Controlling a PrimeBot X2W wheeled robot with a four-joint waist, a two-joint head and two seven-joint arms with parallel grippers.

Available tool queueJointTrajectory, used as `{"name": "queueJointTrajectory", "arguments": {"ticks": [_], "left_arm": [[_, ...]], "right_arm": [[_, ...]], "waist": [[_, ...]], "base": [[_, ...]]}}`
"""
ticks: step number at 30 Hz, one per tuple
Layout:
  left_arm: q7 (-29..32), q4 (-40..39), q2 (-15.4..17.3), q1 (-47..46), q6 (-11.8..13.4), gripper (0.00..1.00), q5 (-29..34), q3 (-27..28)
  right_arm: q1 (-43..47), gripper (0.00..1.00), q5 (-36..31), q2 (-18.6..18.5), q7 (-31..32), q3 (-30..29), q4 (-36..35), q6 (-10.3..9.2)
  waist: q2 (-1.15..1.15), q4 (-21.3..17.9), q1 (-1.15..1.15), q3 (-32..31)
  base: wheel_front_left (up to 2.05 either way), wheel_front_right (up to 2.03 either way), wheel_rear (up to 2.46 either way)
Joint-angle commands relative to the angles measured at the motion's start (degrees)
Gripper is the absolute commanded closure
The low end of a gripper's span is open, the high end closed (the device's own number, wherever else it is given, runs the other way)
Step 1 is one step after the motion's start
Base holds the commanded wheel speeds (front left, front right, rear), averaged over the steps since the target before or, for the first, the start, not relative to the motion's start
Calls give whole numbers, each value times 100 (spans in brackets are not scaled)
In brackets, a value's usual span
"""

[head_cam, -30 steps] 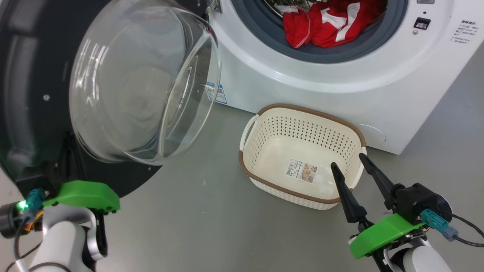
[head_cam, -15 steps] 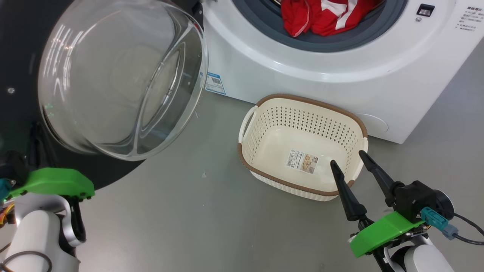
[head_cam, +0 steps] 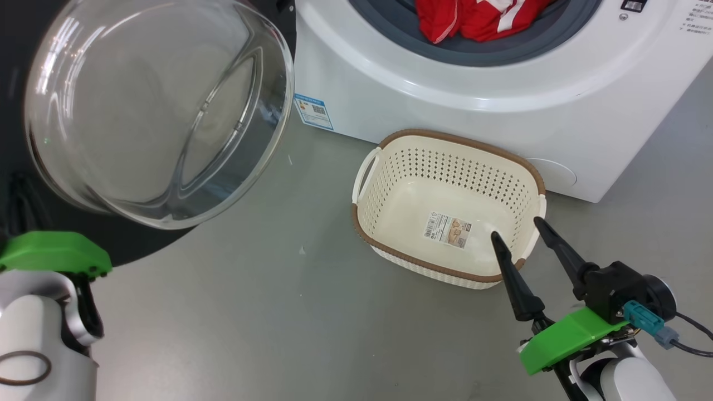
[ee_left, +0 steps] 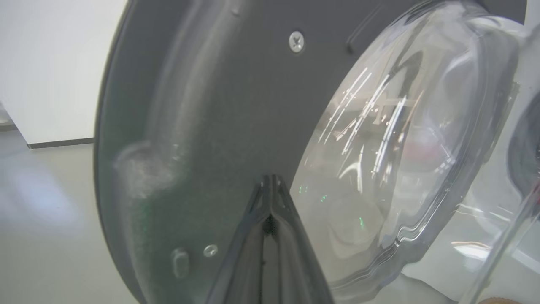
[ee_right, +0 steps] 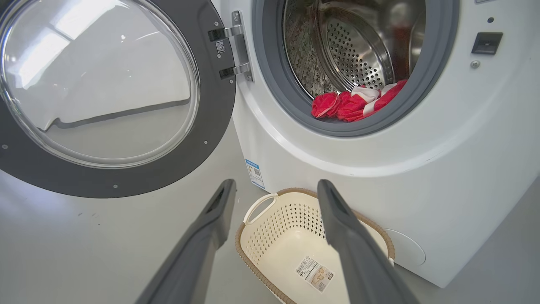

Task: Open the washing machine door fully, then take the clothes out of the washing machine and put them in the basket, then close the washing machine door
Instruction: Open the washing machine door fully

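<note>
Red clothes (head_cam: 479, 19) lie in the washing machine (head_cam: 445, 106) mouth, ahead of and above the released right pincer (head_cam: 515, 229) near the basket (head_cam: 462, 140); the clenched left pincer (ee_left: 270, 180) faces the swung-out door (ee_left: 202, 105).

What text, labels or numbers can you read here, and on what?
Nothing reads clearly.
Blue label on the washing machine: QR code, print too small.
Paper label in the basket: barcode, print too small.
Grey print at the washing machine's upper right: blurred.
Sticker by the door hinge: too small.
</note>
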Motion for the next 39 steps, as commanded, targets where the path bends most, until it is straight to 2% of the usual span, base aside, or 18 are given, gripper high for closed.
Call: {"name": "queueJointTrajectory", "arguments": {"ticks": [1, 12, 19, 20, 22, 23, 35, 39], "left_arm": [[-28, -30, 339, -219, -22, 100, 69, 326], [-28, 206, 294, -361, -175, 100, 232, 651], [-28, -32, 121, -267, -334, 100, 404, 768], [-28, -88, 119, -237, -334, 86, 465, 765], [-28, -236, 96, -141, -336, 25, 556, 777], [-28, -343, 82, -76, -330, 0, 611, 779], [-28, -2152, -297, 819, -394, 0, 951, 562], [43, -2667, -426, 988, -529, 0, 822, 433]], "right_arm": [[-224, 0, -15, 20, 16, 120, -178, 36], [-293, 0, 14, 20, -7, 83, -146, 36], [-348, 0, 100, 20, -129, -4, -55, 36], [-359, 0, 110, 20, -152, -24, -41, 36], [-380, 0, 139, 20, -202, -67, 0, 36], [-385, 0, 154, 20, -229, -95, 15, 36], [-382, 0, 295, 20, -564, -421, 290, 36], [-405, 0, 290, 20, -677, -488, 380, 36]], "waist": [[0, 1, 0, 14], [0, -68, 0, 26], [0, -123, 0, -25], [0, -136, 0, -39], [0, -167, 0, -76], [0, -181, 0, -97], [0, -378, 0, -403], [0, -501, 0, -481]], "base": [[0, 0, 0], [0, 0, 0], [0, 0, 0], [0, 0, 0], [0, 0, 0], [0, 0, 0], [0, 0, 0], [0, 0, 0]]}}
